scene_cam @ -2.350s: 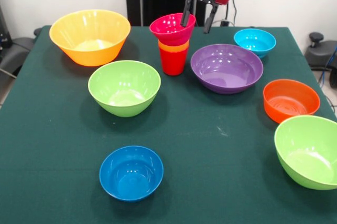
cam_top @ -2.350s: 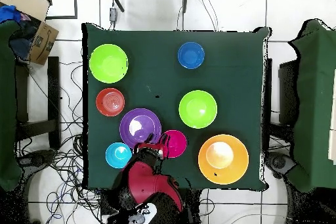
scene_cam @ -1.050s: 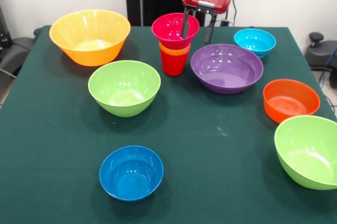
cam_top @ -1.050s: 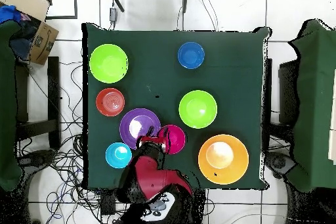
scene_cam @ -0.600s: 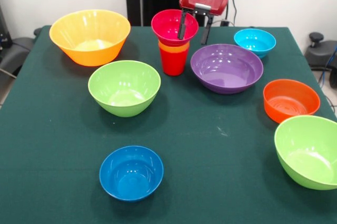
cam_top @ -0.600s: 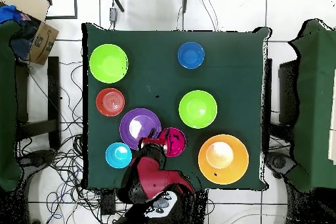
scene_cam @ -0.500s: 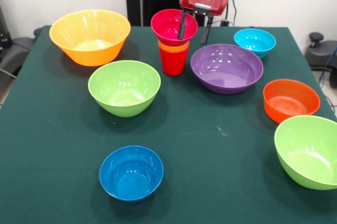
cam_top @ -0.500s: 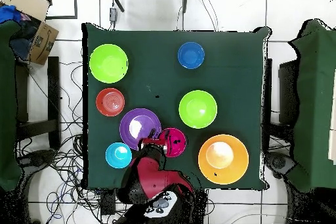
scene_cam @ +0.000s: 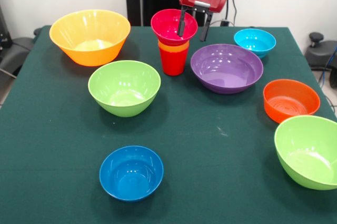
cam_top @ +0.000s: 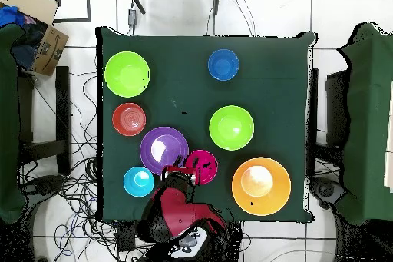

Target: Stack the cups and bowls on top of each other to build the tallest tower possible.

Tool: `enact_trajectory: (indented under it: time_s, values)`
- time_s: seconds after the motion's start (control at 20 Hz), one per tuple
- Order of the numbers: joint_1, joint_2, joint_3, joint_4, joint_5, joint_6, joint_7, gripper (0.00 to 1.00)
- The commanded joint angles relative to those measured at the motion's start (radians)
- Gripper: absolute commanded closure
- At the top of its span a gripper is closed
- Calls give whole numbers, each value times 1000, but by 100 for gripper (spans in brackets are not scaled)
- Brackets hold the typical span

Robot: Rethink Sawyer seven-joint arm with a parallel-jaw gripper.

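A red cup (scene_cam: 172,63) stands at the far middle of the table with an orange cup (scene_cam: 174,47) nested in it and a small pink bowl (scene_cam: 169,25) on top, making a short tower. My gripper (scene_cam: 191,33) hangs over the pink bowl's right rim, open: one finger is inside the bowl, the other outside. From above, the gripper (cam_top: 178,171) sits at the pink bowl's (cam_top: 204,165) left edge. Loose bowls lie around: yellow-orange (scene_cam: 89,37), lime green (scene_cam: 124,87), purple (scene_cam: 226,67), light blue (scene_cam: 255,41), orange (scene_cam: 290,100), a second lime green (scene_cam: 308,151), dark blue (scene_cam: 131,172).
The purple bowl sits close to the tower's right side, just below the gripper. A green cloth covers the table (scene_cam: 210,171). A cardboard box (cam_top: 47,44) and chairs stand off the table's sides.
The pink bowl went from tilted to level on the orange cup. The gripper dipped into the bowl, then shifted slightly left and rose a little, fingers still straddling the rim.
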State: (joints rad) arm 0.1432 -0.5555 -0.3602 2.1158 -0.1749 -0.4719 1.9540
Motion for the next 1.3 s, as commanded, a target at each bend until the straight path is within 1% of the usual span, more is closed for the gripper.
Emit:
enact_trajectory:
  time_s: [0.05,0.2,0.3,0.4,0.7,1.1,1.3]
  values:
    - [2,-40,90,49,-39,156,104,0]
    - [12,-85,71,52,-32,233,77,0]
    - [-5,-87,77,53,-44,237,75,0]
    - [-30,-87,98,55,-63,217,86,0]
    - [-64,-162,170,64,-86,277,100,0]
    - [-113,-349,253,60,-95,471,38,0]
    - [-101,-401,260,27,-86,563,-2,0]
